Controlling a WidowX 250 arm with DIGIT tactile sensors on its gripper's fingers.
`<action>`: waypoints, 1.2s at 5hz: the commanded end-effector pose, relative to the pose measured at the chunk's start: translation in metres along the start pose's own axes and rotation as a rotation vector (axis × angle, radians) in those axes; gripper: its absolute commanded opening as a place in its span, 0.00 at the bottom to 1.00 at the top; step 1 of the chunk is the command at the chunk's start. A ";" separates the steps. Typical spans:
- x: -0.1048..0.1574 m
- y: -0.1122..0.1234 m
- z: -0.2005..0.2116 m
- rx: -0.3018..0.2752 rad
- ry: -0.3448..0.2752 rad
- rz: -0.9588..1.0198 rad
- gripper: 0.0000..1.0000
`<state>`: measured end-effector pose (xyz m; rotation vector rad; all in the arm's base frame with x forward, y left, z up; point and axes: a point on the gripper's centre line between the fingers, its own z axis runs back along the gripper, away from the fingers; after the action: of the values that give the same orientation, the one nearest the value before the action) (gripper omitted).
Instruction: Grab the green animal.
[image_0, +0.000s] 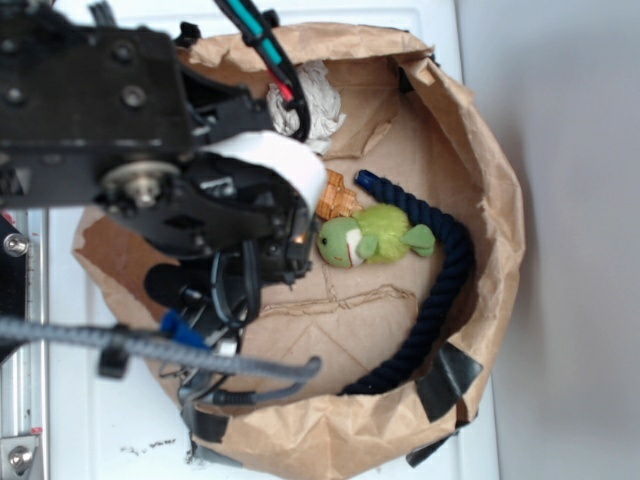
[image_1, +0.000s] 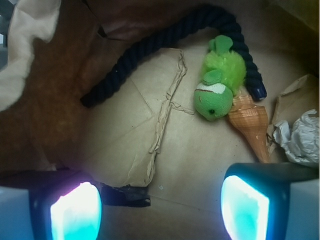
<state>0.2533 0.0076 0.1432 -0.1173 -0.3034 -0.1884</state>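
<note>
Your target, the green animal (image_1: 218, 82), lies on its side on the floor of the paper bag (image_0: 497, 190), towards the bag's right side in the exterior view, clear of the end effector (image_1: 160, 205). It looks like a soft, light plush, so expect it to squash under the fingers rather than slip; a firm close should hold it. Take it across the fuzzy body just behind the head, where it is fullest, not by the thin flippers.

The orange seashell (image_1: 250, 122) touches the toy's head, and the dark rope (image_1: 170, 45) curls around its far side, touching or nearly so. Both are close enough to be pinched along with it, so judge your approach with care.

A crumpled white wad (image_1: 300, 137) sits just beyond the shell near the bag wall. The bag rests on a white desk (image_0: 100, 440).

In the wrist view the end effector's two fingers stand wide apart with nothing between them, well short of the toy
</note>
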 end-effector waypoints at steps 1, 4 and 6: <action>0.008 0.000 0.011 0.013 -0.039 -0.014 1.00; 0.021 0.012 0.014 0.013 -0.107 0.005 1.00; 0.061 0.032 0.014 0.031 -0.126 0.103 1.00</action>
<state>0.3031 0.0253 0.1477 -0.1316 -0.3524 -0.0874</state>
